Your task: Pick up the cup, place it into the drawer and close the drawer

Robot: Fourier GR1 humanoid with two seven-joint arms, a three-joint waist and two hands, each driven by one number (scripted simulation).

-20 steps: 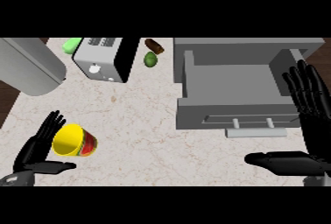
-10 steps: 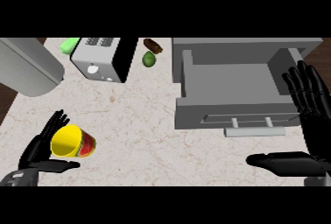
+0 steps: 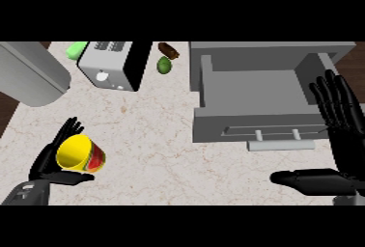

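A yellow cup [image 3: 80, 154] with a red and green outside stands upright at the counter's lower left, its mouth facing up. My left hand [image 3: 51, 164] is open around it, with straight fingers behind the cup and the thumb stretched out under it. The grey drawer [image 3: 253, 94] stands open at the upper right with nothing inside; its handle [image 3: 281, 144] sticks out toward me. My right hand [image 3: 341, 120] rests open at the right edge, fingers up, beside the drawer's right wall.
A silver toaster [image 3: 114, 65] stands at the back, with a green item [image 3: 76, 48] to its left. A green fruit [image 3: 164, 65] and a brown object [image 3: 169, 49] lie between toaster and drawer. A large grey cylinder [image 3: 28, 72] occupies the far left.
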